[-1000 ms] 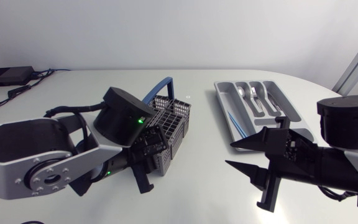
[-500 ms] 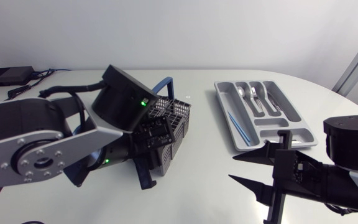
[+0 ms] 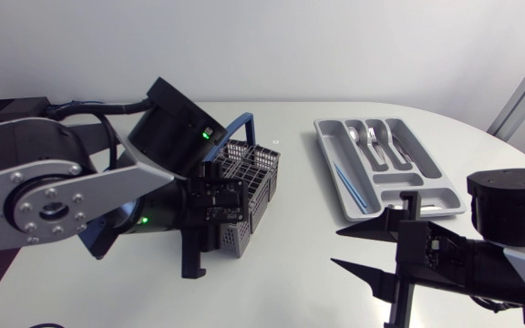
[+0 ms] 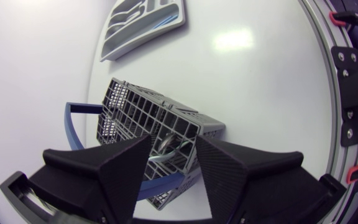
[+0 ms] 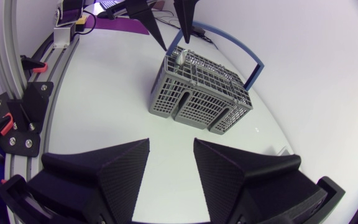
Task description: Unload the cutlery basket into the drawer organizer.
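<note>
The grey cutlery basket (image 3: 249,187) with a blue handle (image 3: 235,128) stands mid-table. A metal utensil (image 4: 166,143) sticks up inside it, also seen as a spoon end (image 5: 181,57). My left gripper (image 3: 200,246) hangs open at the basket's near end, and in the left wrist view (image 4: 173,138) nothing sits between its fingers. The grey drawer organizer (image 3: 427,169) lies to the right and holds metal cutlery (image 3: 376,141) and two thin blue sticks (image 3: 349,182). My right gripper (image 3: 337,240) is open low at the right, well short of the basket (image 5: 197,93).
A black box with cables (image 3: 7,111) sits at the table's far left corner. Bare white tabletop (image 3: 290,264) lies between the basket and my right gripper. The table's rounded edge runs close behind the organizer.
My left arm has swung up and its gripper has turned almost in place at the basket's near end. My right gripper has drawn back toward the table's front right.
</note>
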Available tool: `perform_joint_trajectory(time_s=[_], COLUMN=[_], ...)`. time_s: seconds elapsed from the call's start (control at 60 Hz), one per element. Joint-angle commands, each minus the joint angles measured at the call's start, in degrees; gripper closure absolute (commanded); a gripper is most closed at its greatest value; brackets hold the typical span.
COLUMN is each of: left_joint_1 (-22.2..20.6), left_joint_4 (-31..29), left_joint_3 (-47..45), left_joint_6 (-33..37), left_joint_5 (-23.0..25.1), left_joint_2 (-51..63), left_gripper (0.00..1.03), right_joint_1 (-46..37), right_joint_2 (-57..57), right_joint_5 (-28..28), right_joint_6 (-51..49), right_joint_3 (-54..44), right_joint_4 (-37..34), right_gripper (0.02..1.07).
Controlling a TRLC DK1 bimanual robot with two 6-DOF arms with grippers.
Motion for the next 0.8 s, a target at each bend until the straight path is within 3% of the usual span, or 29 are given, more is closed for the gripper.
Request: perform_joint_trajectory(time_s=[0.0,0.267,0.783], left_joint_1=[2.1,4.9,6.2], left_joint_4=[-2.1,-3.0,-4.5], left_joint_3=[1.6,4.0,6.3], left_joint_6=[6.0,17.7,27.1], left_joint_5=[1.5,2.4,5.1], left_joint_2=[0.0,1.9,6.8], left_gripper=[0.52,0.52,0.52], right_joint_1=[-0.4,-0.5,-1.1], right_joint_2=[0.9,2.8,7.0], right_joint_5=[-0.4,-1.0,-2.3], right_joint_6=[-0.9,-0.9,-0.9], right_joint_3=[-1.4,-0.6,0.3], right_joint_4=[0.7,1.3,4.0], right_gripper=[0.53,0.53,0.53])
